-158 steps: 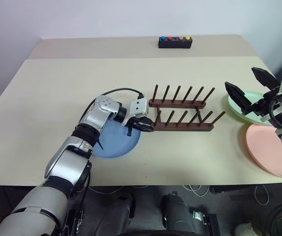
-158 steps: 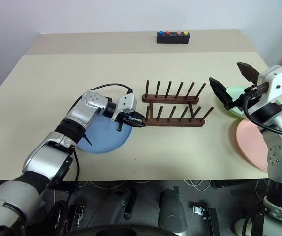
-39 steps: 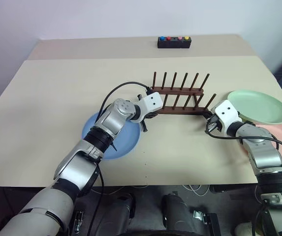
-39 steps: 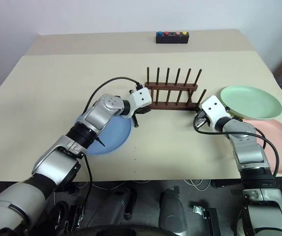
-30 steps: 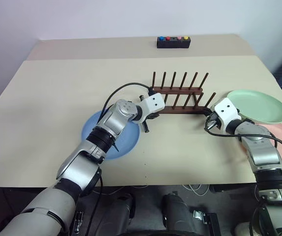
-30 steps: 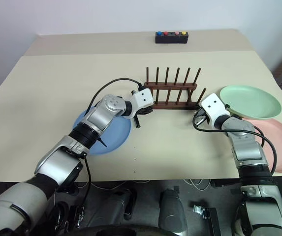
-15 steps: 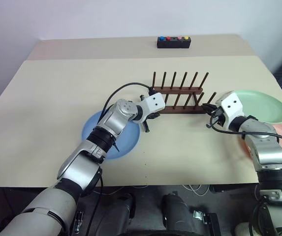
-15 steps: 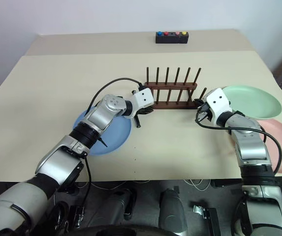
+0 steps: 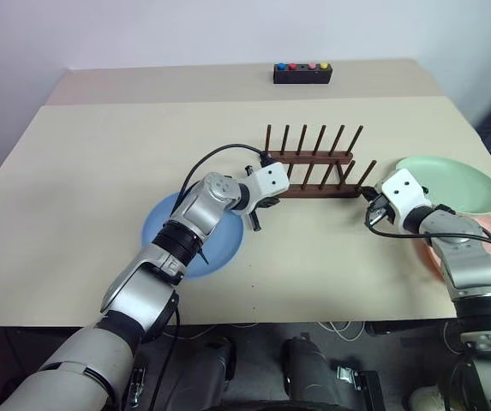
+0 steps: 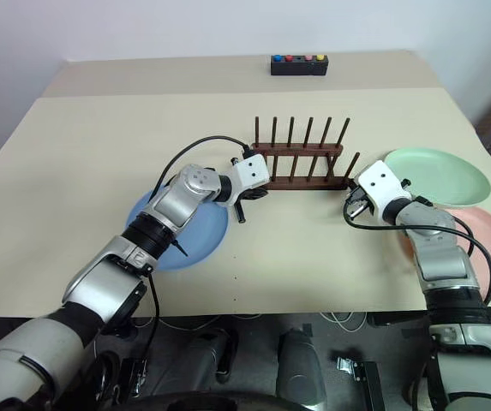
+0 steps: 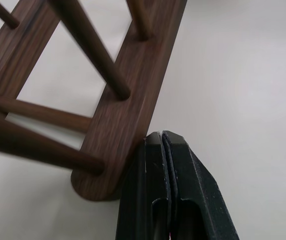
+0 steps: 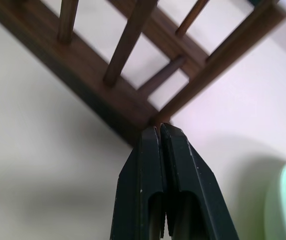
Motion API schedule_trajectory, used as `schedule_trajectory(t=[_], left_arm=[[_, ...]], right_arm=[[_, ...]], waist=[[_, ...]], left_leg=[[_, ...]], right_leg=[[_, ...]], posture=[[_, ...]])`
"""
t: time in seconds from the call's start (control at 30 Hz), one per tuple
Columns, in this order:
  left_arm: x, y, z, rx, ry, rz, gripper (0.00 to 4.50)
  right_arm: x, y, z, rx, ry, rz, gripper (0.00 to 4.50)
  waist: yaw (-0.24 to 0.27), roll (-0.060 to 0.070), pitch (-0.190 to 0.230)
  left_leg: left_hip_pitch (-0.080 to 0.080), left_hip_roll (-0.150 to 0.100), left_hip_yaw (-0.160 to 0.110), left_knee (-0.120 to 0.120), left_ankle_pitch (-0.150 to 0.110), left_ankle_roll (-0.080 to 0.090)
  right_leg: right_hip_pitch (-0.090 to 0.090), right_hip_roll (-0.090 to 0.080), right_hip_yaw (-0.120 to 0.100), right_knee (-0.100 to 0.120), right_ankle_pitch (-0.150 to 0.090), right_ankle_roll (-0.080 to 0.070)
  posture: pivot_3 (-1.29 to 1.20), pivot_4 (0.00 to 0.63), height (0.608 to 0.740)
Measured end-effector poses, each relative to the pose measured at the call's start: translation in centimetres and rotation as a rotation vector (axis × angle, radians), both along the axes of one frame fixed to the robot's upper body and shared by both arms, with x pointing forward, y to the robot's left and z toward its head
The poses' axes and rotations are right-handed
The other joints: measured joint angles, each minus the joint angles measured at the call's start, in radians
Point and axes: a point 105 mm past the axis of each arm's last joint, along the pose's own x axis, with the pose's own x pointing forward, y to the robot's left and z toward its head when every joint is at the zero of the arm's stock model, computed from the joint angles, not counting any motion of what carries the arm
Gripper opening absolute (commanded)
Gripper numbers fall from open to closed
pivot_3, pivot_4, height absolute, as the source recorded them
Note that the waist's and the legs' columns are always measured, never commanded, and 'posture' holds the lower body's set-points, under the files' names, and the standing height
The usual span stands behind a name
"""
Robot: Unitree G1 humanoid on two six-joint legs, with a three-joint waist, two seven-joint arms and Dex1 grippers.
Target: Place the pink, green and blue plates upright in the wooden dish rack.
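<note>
While both my pairs of fingers are pressed shut and empty, I am using them as pushers at the two ends of the wooden dish rack (image 9: 312, 171), which stands near the middle of the table (image 9: 99, 171). My left gripper (image 11: 163, 145) has its closed tips against the rounded end of the near rail; my right gripper (image 12: 158, 134) sits at the opposite end of that rail, touching or nearly so. To square the rack well, I judge I should keep both tips low against the rail, not the thin pegs, and nudge with small even pushes so it neither pivots nor tips.

The rack's long axis runs left to right across the table, its two rails parallel, pegs rising and leaning a little to the right. No plate is in it yet: the blue plate (image 9: 164, 244) lies flat under my left arm, the green plate (image 9: 459, 181) lies flat just right of the rack, and the pink plate (image 10: 485, 257) lies flat nearer me, beside the green.
</note>
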Motion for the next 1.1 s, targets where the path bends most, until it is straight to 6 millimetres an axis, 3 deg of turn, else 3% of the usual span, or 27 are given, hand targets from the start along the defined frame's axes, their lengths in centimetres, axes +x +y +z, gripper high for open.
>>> schedule_trajectory(t=[0.27, 0.7, 0.97, 1.1], left_arm=[[0.0, -0.1, 0.1, -0.012, 0.002, 0.001, 0.00], [-0.1, -0.4, 0.2, -0.022, 0.012, -0.003, 0.00], [-0.1, -0.5, 0.1, -0.023, 0.013, -0.004, 0.00], [-0.2, -0.6, 0.0, -0.024, 0.015, -0.006, 0.00]], right_arm=[[0.4, 0.3, -0.3, 0.000, 0.001, 0.002, 0.06], [-0.6, 0.7, -0.5, -0.033, 0.045, 0.050, 0.06], [-0.3, 0.7, -1.7, -0.044, 0.061, 0.029, 0.06], [0.2, 0.7, -1.3, -0.041, 0.035, 0.019, 0.06]], waist=[[-0.001, 0.000, 0.000], [0.000, 0.000, 0.000], [0.000, 0.000, 0.000], [-0.002, 0.000, 0.000]], left_leg=[[0.000, 0.000, 0.000, 0.000, 0.000, 0.000], [0.000, 0.000, 0.000, 0.000, 0.000, 0.000], [0.000, 0.000, 0.000, 0.000, 0.000, 0.000], [0.000, 0.000, 0.000, 0.000, 0.000, 0.000]], right_leg=[[0.000, 0.000, 0.000, 0.000, 0.000, 0.000], [0.000, 0.000, 0.000, 0.000, 0.000, 0.001], [0.000, 0.000, 0.001, 0.000, 0.000, 0.001], [0.000, 0.000, 0.001, 0.000, 0.000, 0.001]], posture=[[0.00, 0.150, 0.740], [0.00, 0.150, 0.740], [0.00, 0.150, 0.740], [0.00, 0.150, 0.740]])
